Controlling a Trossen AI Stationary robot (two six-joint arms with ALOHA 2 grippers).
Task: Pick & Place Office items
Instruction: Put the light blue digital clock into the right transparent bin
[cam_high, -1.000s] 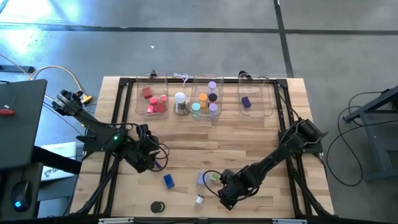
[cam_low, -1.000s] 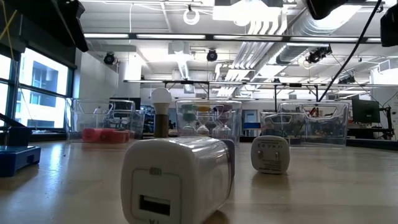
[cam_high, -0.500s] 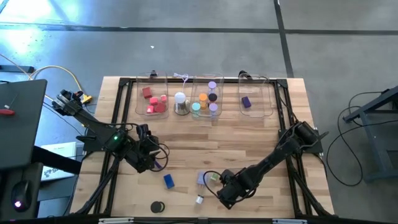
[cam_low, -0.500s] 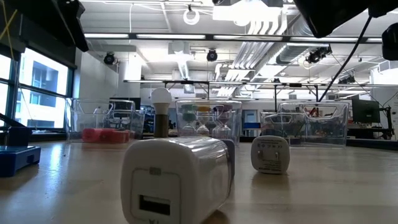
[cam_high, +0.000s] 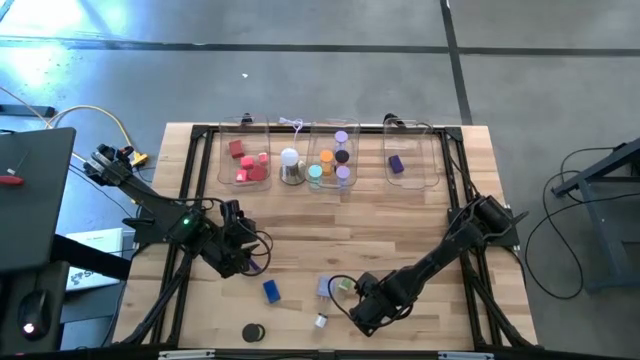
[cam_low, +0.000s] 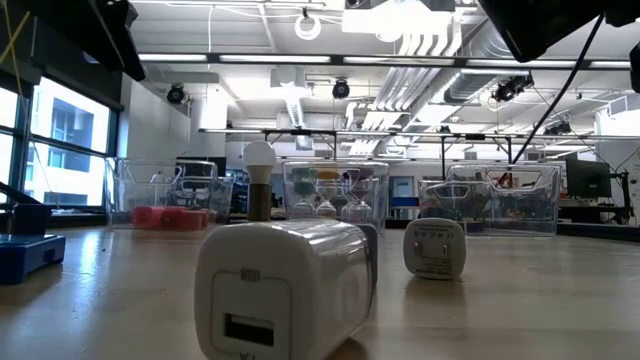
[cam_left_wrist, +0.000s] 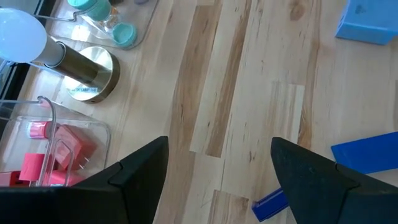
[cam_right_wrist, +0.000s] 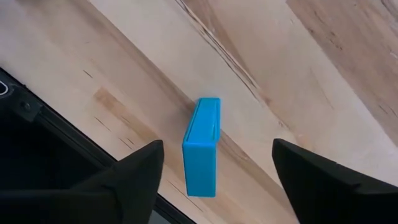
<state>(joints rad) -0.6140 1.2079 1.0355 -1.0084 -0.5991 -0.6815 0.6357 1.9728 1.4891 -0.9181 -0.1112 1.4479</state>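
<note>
Both fingers spread; right gripper (cam_right_wrist: 214, 180) over blue block (cam_right_wrist: 202, 147).

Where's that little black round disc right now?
In the high view, the black disc lies loose on the wooden table near its front edge, on the left arm's side, just in front of the blue block.

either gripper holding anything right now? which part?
Nothing held. Left gripper is open over bare wood. Right gripper is open above a blue block, fingers clear of it.
</note>
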